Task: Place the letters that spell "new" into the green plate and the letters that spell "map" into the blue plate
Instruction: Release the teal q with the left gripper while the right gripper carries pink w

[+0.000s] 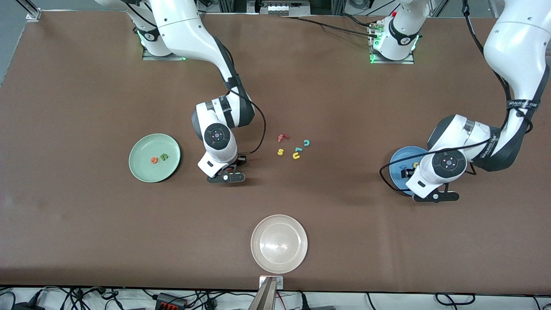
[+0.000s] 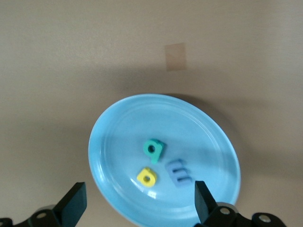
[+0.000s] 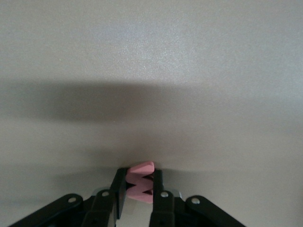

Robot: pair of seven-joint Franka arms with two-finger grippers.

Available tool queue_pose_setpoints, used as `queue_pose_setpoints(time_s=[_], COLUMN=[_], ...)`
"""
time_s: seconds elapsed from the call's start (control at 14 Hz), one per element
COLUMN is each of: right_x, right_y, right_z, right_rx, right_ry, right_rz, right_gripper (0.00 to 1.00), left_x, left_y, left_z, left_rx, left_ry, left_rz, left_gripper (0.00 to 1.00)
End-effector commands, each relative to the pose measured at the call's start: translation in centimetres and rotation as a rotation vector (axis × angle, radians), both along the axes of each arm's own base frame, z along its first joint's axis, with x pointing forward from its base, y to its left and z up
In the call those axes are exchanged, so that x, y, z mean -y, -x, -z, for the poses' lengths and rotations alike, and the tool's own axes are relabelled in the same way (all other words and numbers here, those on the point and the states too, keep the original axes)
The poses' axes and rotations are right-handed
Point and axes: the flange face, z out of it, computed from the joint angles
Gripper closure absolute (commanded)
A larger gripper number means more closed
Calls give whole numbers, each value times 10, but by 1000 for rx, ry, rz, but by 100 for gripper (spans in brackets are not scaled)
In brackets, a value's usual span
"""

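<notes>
My right gripper (image 1: 232, 170) is low over the table between the green plate and the loose letters. It is shut on the pinkish-red "w" (image 3: 141, 182), which shows clamped between the fingers in the right wrist view. The pale green plate (image 1: 142, 170) holds the orange "e" (image 1: 153, 160) and the dark green "n" (image 1: 164, 157). My left gripper (image 1: 411, 172) hangs open over the blue plate (image 1: 398, 165) with nothing between its fingers. In that plate (image 2: 109, 137) lie the teal "p" (image 2: 153, 148), the yellow "a" (image 2: 147, 177) and the blue "m" (image 2: 178, 171).
Mid-table lies a small cluster: a red "f" (image 1: 282, 137), a teal "c" (image 1: 306, 142), a yellow "s" (image 1: 280, 151), a yellow "u" (image 1: 296, 156) and a small teal piece (image 1: 298, 149). A whitish-beige plate (image 1: 279, 243) sits nearest the front camera.
</notes>
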Motion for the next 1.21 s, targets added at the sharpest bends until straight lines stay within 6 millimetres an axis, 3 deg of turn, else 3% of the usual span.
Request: queue_pose_setpoints(time_s=[0.0, 0.14, 0.5, 0.71, 0.93, 1.07, 1.14], right_x=[1, 20, 132, 182, 222, 260, 282], right_y=[-4, -19, -38, -35, -19, -14, -14], right_z=[-1, -31, -75, -85, -81, -79, -77], right_rx=[6, 26, -94, -132, -183, -203, -215], right_ry=[4, -1, 137, 108, 67, 64, 59], right_rz=[14, 41, 86, 63, 52, 43, 34], right_gripper=[97, 98, 98, 98, 97, 97, 97], left_x=[-7, -7, 21, 28, 25, 9, 1], left_y=[-1, -4, -8, -7, -4, -5, -8], left_z=[-48, -72, -139, -179, -184, -195, -212], left_rx=[-8, -31, -46, -57, -80, -105, -95], left_ry=[46, 50, 85, 130, 174, 235, 267], left_rz=[56, 113, 249, 283, 327, 364, 384], left_gripper=[0, 0, 0, 0, 0, 0, 0])
